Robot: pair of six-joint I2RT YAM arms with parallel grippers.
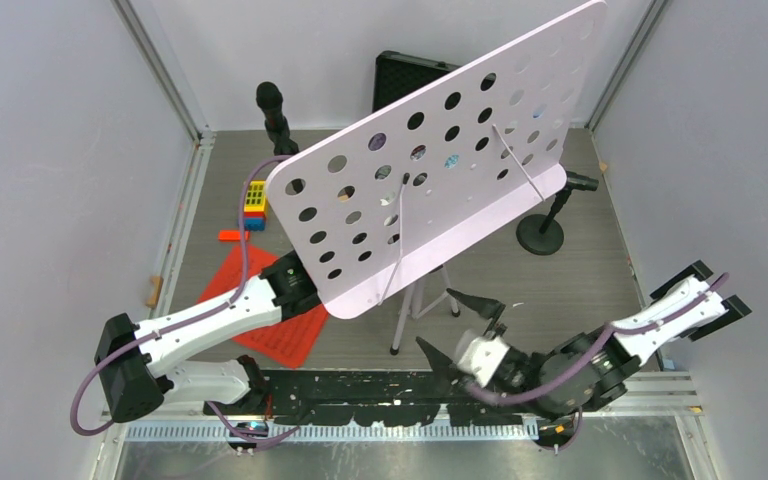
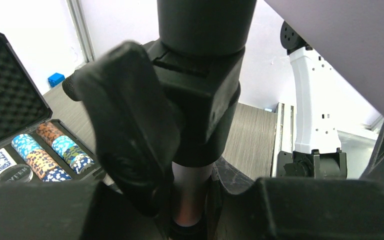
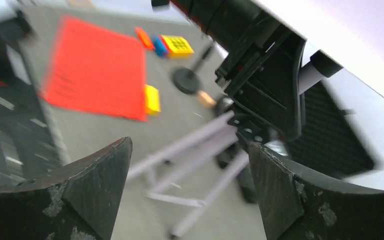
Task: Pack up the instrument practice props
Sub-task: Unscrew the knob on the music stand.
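White perforated metal fills the upper middle of the overhead view: the music rack (image 1: 480,215) hangs tilted over the middle of the table, its silver tripod legs (image 1: 422,300) splayed beneath it. The left gripper (image 2: 190,216) appears closed around the rack's post just below the black collar, while the right gripper (image 1: 438,320) stands wide with nothing between its fingers, near the legs but apart from them. That leaves a broad, top-heavy panel carried by one narrow hold high on the post, so the main danger is the post twisting or sliding in the left fingers and the panel swinging down. Its lower right edge sits over the microphone (image 1: 560,200) on the round base, and the other microphone (image 1: 272,105) stands just behind its left corner; either could be knocked over. A swing of the legs could also drag the red toy-block baseplate (image 1: 290,335) lying flat beside the left arm, or scatter the toy blocks (image 1: 254,200). The right wrist view is smeared, so a hasty grab at the legs may miss or jab them. Behind the rack lies the open poker chip case (image 1: 405,75), which a falling panel could strike.
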